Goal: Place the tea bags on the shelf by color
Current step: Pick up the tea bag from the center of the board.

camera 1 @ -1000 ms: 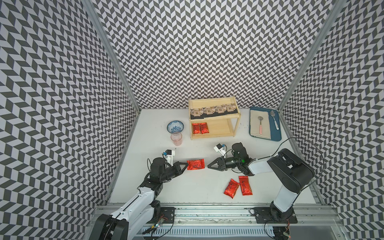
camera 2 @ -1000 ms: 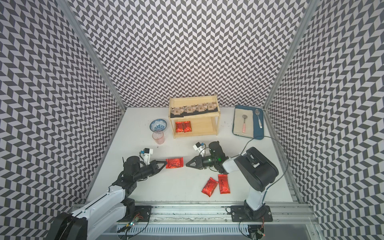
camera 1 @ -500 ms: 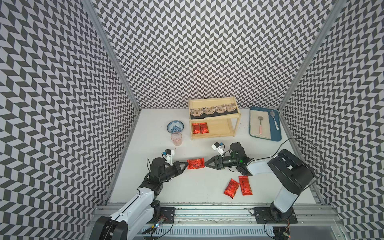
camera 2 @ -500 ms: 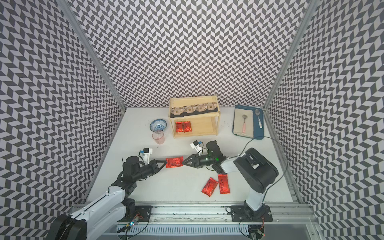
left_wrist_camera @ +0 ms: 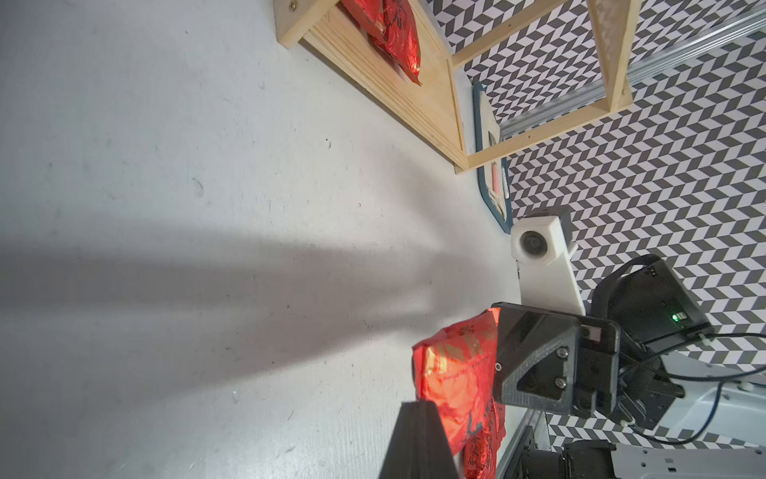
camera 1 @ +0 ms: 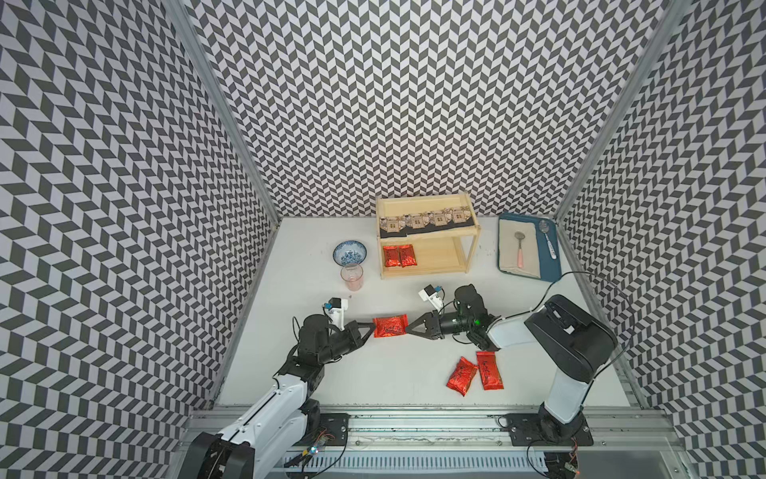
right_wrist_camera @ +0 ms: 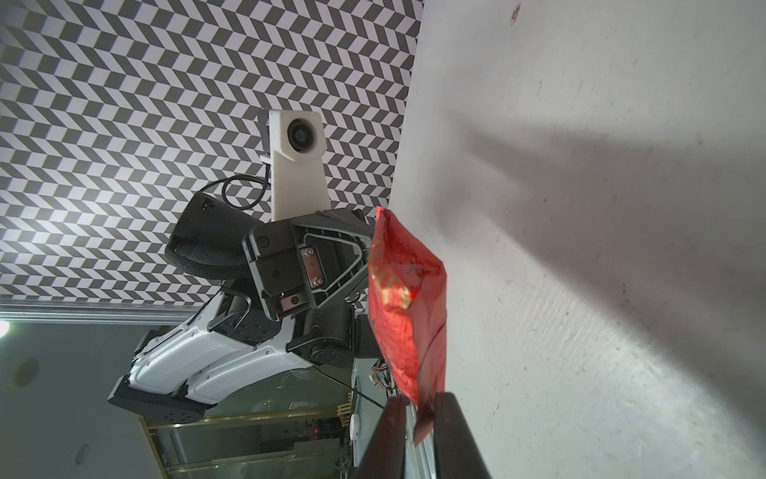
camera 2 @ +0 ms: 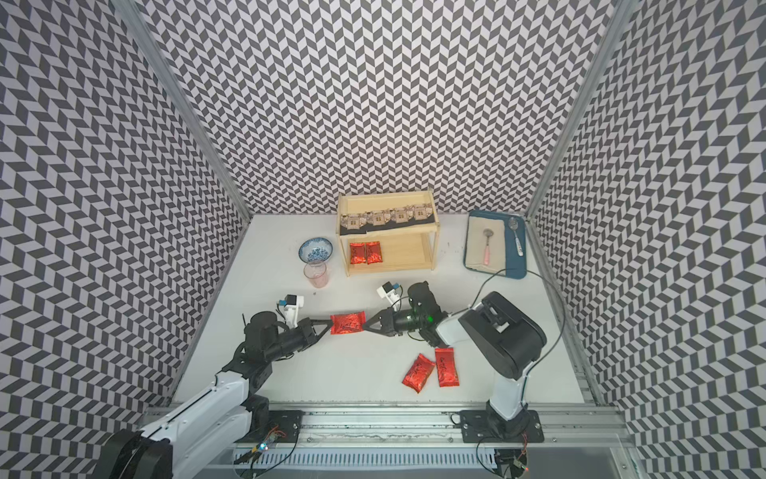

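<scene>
Where the top views look down, a white tabletop (camera 1: 373, 390) sits boxed on three sides by chevron-patterned walls (camera 1: 393, 103), with a metal rail (camera 1: 414, 419) along its near edge. At the far centre stands the shelf (camera 1: 427, 271): black tea bags (camera 1: 425, 218) line its upper tier in a row, and two red tea bags (camera 1: 398, 256) lie side by side at the left of its lower tier. Just left of it are a patterned bowl (camera 1: 349, 253) and a pink cup (camera 1: 352, 278); at the far right lies a blue tray (camera 1: 549, 265) with spoons. Two loose red tea bags (camera 1: 461, 375) lie close together at the near right. Mid-tabletop, in both top views, the held red tea bag (camera 1: 389, 326) spans between the left claw (camera 1: 371, 327), pinched tight on its left edge, and the right claw (camera 1: 408, 327), whose tip meets its right edge. In the left wrist view, one dark finger (left_wrist_camera: 414, 443) of the left claw overlaps the crinkled packet (left_wrist_camera: 456, 373), and the right claw (left_wrist_camera: 534, 361) covers its opposite edge. In the right wrist view, the right claw (right_wrist_camera: 420, 419) has its two fingers drawn narrow with the packet's corner gripped between them, while the left claw (right_wrist_camera: 356, 257) clamps the other end.
</scene>
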